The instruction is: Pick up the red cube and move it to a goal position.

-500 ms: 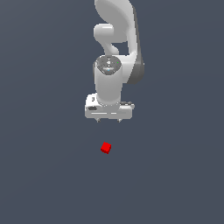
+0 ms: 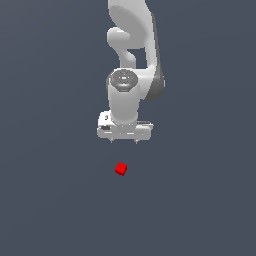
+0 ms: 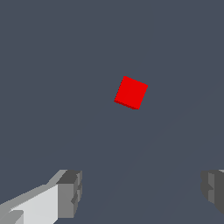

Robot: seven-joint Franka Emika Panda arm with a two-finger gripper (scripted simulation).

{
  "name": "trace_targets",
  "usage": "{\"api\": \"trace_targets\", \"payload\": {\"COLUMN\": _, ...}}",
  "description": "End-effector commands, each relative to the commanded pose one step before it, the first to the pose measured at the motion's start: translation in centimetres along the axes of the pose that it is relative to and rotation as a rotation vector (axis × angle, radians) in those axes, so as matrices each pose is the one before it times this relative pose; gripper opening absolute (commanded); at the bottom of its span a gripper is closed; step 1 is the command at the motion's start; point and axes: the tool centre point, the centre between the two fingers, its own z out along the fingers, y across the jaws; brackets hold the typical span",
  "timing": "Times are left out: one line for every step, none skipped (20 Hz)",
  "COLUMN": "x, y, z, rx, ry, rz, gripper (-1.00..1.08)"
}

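Flat dark blue-grey ground [image 2: 45, 200] fills every part of both views, w/ no edge or seam shown. A white arm [image 2: 131, 55] is seen entering from the top centre of the exterior view, bent through a rounded elbow and ending in a wrist w/ a grey round cap. Below that, a wide white claw [image 2: 124, 141] is carried pointing downward, roughly at mid-frame; only two short dark tips are shown under its body there. In the wrist view the claw [image 3: 142, 192] is seen released: one grey pad on a white finger [image 3: 70, 193] sits at the lower left of that picture, the other finger [image 3: 214, 190] at the lower right edge, w/ a broad stretch of bare ground between them. Nothing is held.

The red cube [image 2: 121, 169] is found below the claw in the exterior view, a little under frame centre, apart from the tips & not touched by them. Approx. in line w/ the claw's middle, it is set slightly toward the exterior view's left. In the wrist view the red cube [image 3: 131, 92] is shown just above centre, turned at an angle to the fingers' line, w/ a bright plain top face and a darker red strip along one side. It is much smaller than the claw.
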Motion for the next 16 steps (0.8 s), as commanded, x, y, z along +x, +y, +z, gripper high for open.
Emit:
{"api": "trace_targets", "payload": {"x": 0.489, "y": -0.027, "z": 0.947, "rx": 0.00151, "ry": 0.0006, "rz": 0.02564, "gripper": 1.0}}
{"api": "trace_targets", "payload": {"x": 0.262, "y": -0.014, "z": 0.458, "rx": 0.00082, "ry": 0.00072, "rz": 0.01307, "gripper": 1.0}}
{"api": "trace_targets", "payload": {"x": 0.286, "y": -0.015, "z": 0.499, "rx": 0.00089, "ry": 0.00079, "rz": 0.01425, "gripper": 1.0}}
{"api": "trace_targets", "payload": {"x": 0.311, "y": -0.016, "z": 0.54, "rx": 0.00097, "ry": 0.00086, "rz": 0.01542, "gripper": 1.0}}
{"api": "trace_targets", "payload": {"x": 0.335, "y": -0.017, "z": 0.579, "rx": 0.00106, "ry": 0.00092, "rz": 0.01656, "gripper": 1.0}}
{"api": "trace_targets", "payload": {"x": 0.358, "y": -0.016, "z": 0.617, "rx": 0.00114, "ry": 0.00099, "rz": 0.01768, "gripper": 1.0}}
{"api": "trace_targets", "payload": {"x": 0.38, "y": -0.017, "z": 0.651, "rx": 0.00122, "ry": 0.00105, "rz": 0.01868, "gripper": 1.0}}
{"api": "trace_targets", "payload": {"x": 0.4, "y": -0.018, "z": 0.681, "rx": 0.0013, "ry": 0.0011, "rz": 0.01958, "gripper": 1.0}}
{"api": "trace_targets", "payload": {"x": 0.418, "y": -0.017, "z": 0.708, "rx": 0.00138, "ry": 0.00114, "rz": 0.02039, "gripper": 1.0}}
{"api": "trace_targets", "payload": {"x": 0.434, "y": -0.017, "z": 0.73, "rx": 0.00146, "ry": 0.00118, "rz": 0.02108, "gripper": 1.0}}
{"api": "trace_targets", "payload": {"x": 0.433, "y": -0.016, "z": 0.72, "rx": 0.00148, "ry": 0.00117, "rz": 0.02088, "gripper": 1.0}}
{"api": "trace_targets", "payload": {"x": 0.409, "y": -0.015, "z": 0.673, "rx": 0.00142, "ry": 0.00109, "rz": 0.01959, "gripper": 1.0}}
{"api": "trace_targets", "payload": {"x": 0.383, "y": -0.014, "z": 0.627, "rx": 0.00135, "ry": 0.00102, "rz": 0.0183, "gripper": 1.0}}
{"api": "trace_targets", "payload": {"x": 0.358, "y": -0.012, "z": 0.583, "rx": 0.00128, "ry": 0.00094, "rz": 0.01705, "gripper": 1.0}}
{"api": "trace_targets", "payload": {"x": 0.333, "y": -0.012, "z": 0.54, "rx": 0.00121, "ry": 0.00087, "rz": 0.01582, "gripper": 1.0}}
{"api": "trace_targets", "payload": {"x": 0.311, "y": -0.011, "z": 0.496, "rx": 0.00114, "ry": 0.0008, "rz": 0.01461, "gripper": 1.0}}
